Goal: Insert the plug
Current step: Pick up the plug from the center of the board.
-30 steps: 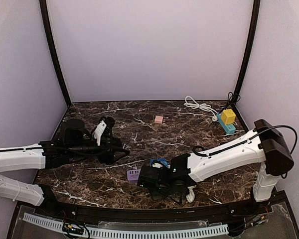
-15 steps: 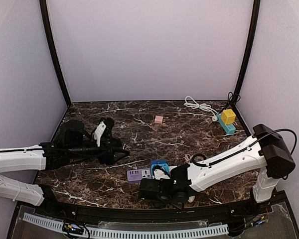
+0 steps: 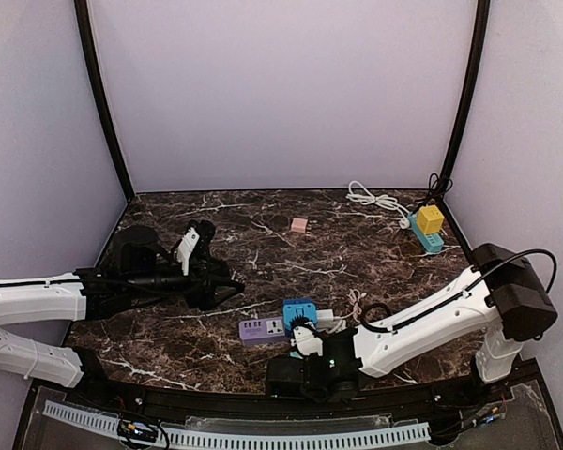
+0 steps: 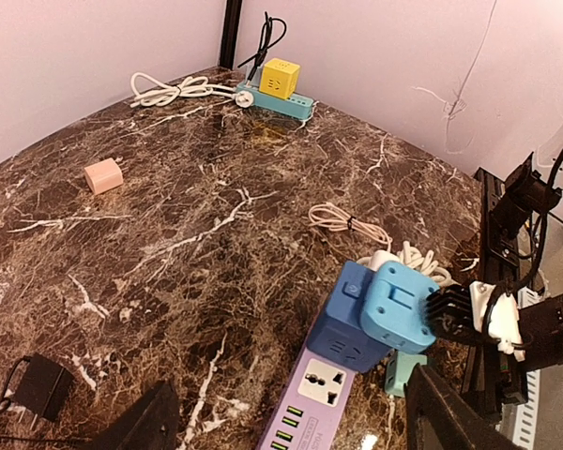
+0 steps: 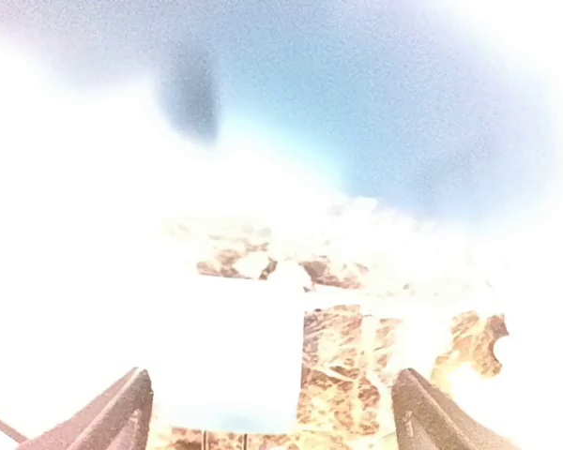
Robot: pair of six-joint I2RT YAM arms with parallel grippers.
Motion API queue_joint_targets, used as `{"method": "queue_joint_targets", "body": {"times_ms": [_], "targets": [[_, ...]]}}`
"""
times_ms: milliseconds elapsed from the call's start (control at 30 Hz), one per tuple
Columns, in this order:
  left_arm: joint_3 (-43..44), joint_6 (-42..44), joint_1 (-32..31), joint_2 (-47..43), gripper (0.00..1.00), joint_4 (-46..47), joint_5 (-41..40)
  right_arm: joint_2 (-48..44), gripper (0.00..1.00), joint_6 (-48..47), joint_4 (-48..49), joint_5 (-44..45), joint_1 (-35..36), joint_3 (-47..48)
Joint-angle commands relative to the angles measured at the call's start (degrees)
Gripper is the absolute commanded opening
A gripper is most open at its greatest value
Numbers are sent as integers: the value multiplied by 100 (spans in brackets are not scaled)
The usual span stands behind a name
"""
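A purple power strip (image 3: 261, 329) lies at the front middle of the table. A blue cube plug (image 3: 298, 311) sits on its right end. In the left wrist view the strip (image 4: 330, 403) shows an empty socket just below the blue cube (image 4: 377, 317). My left gripper (image 3: 227, 281) is open and empty, left of the strip and above the table; its fingers (image 4: 143, 427) frame the strip. My right gripper (image 3: 296, 373) is at the front edge, just in front of the cube. Its view is washed out; the jaws (image 5: 272, 398) stand wide apart with a pale block (image 5: 230, 361) ahead.
A small teal piece (image 4: 405, 372) and a coiled white cable (image 4: 415, 259) lie beside the cube. A pink block (image 3: 299, 225) is at the back middle. A yellow cube on a teal strip (image 3: 429, 225) and a white cord (image 3: 371, 198) are at the back right. A black adapter (image 4: 39, 386) lies near left.
My right arm has pulled back toward the front edge, uncovering the purple strip and the blue cube. The left arm has not moved.
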Motion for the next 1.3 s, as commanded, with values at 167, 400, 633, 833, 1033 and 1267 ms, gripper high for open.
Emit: {"method": "queue_joint_targets", "body": {"times_ms": [167, 400, 633, 833, 1033, 1267], "targets": [[-163, -87, 11, 35, 75, 319, 60, -691, 94, -104, 1669, 850, 440, -1459], [-102, -156, -93, 413, 75, 546, -45, 160, 94, -828, 2321, 257, 444, -1242], [-122, -197, -205, 431, 75, 569, -49, -9, 89, -536, 2535, 358, 464, -1457], [-140, -172, -204, 378, 74, 611, -59, -88, 65, 39, 2485, 499, 422, -1864], [-161, -50, -274, 398, 74, 613, 43, -123, 58, -255, 2765, 403, 367, -2048], [-176, 50, -374, 428, 74, 671, 95, -121, 48, -961, 3571, 6, 192, -2222]]}}
